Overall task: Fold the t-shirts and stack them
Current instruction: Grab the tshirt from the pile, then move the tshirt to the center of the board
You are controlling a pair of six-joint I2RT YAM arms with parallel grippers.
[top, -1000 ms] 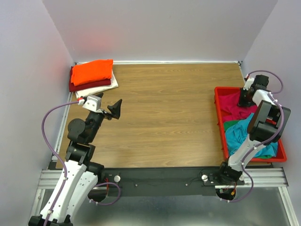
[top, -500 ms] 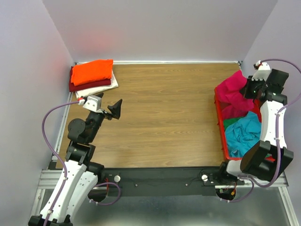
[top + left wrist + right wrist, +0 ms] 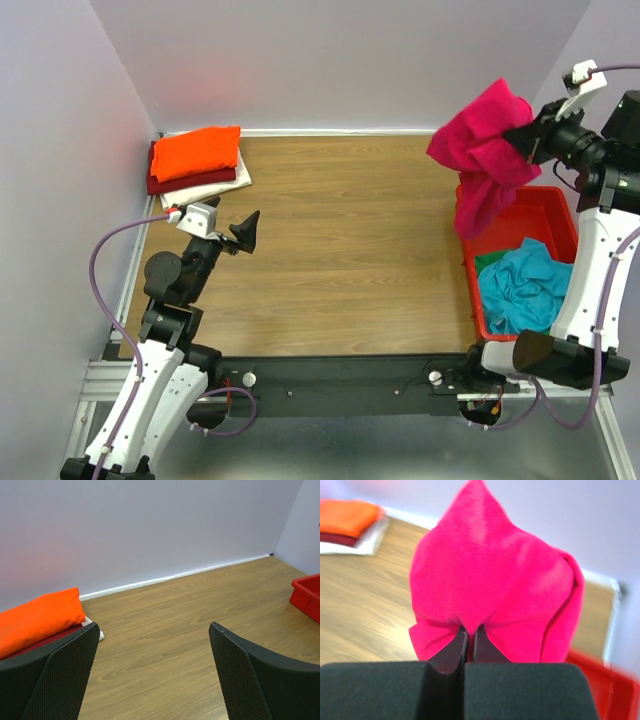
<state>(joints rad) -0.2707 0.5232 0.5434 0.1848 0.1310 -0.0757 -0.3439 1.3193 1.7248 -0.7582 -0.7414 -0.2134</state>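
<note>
L gripper (image 3: 246,230), lower left: jaws wide apart, nothing held, parked over table (image 3: 350,230), prob. awaiting cloth. Lower right: red tray (image 3: 548,208) holds teal t-shirt (image 3: 525,288) and green t-shirt (image 3: 489,264), both unfolded. Upper right: R gripper (image 3: 470,631) pinched tight on pink-red t-shirt (image 3: 485,160), hung high, likely to clear the tray. Upper left: orange t-shirt (image 3: 197,152) on dark red t-shirt (image 3: 158,186) on cream t-shirt (image 3: 218,188), folded. Wood-grain top, plain pale walls.
</note>
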